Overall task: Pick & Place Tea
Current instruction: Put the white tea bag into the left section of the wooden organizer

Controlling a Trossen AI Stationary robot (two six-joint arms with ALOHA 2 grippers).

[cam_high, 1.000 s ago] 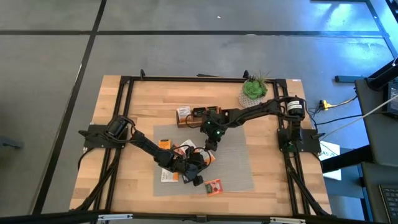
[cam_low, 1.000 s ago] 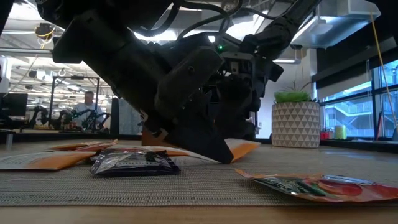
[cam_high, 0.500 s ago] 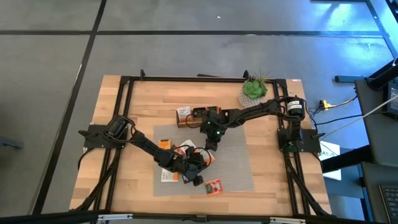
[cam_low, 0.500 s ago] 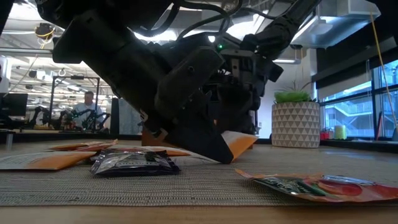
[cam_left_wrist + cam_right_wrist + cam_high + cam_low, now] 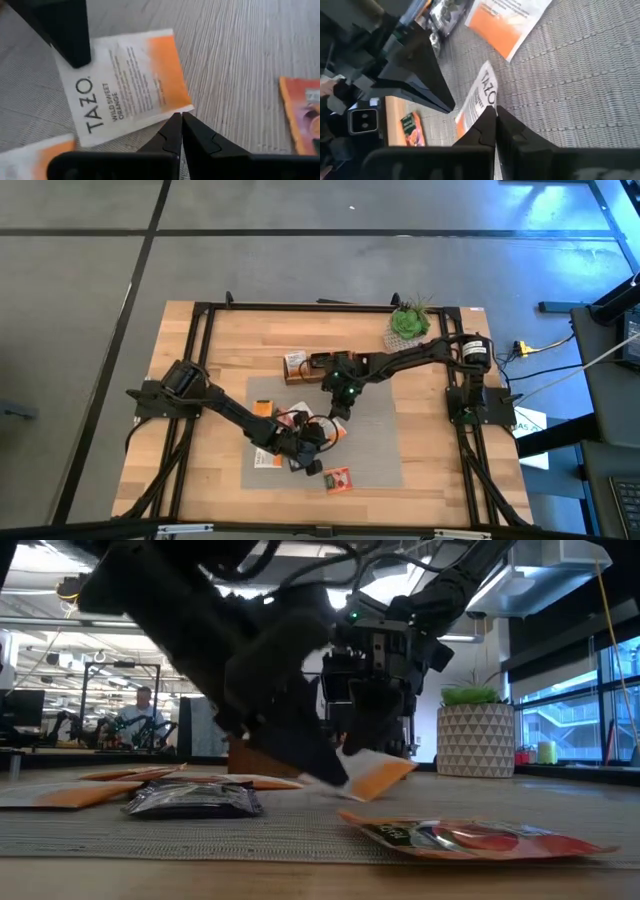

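Sachet (image 5: 481,97) edge pinched in my right gripper (image 5: 495,114), far end tilted up off the mat; left gripper (image 5: 181,120) closed empty just beside it.

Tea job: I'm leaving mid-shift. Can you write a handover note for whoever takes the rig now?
Right end effector: shut on the edge of the orange-and-white sachet, one side tilted up off the grey mat.
Left end effector: shut, empty, at that sachet's opposite edge.
Loose on the mat: black sachet, red sachet, others.
Wooden tray sits behind the mat; contents unclear.
Left: carry this sachet to the tray, then the rest.
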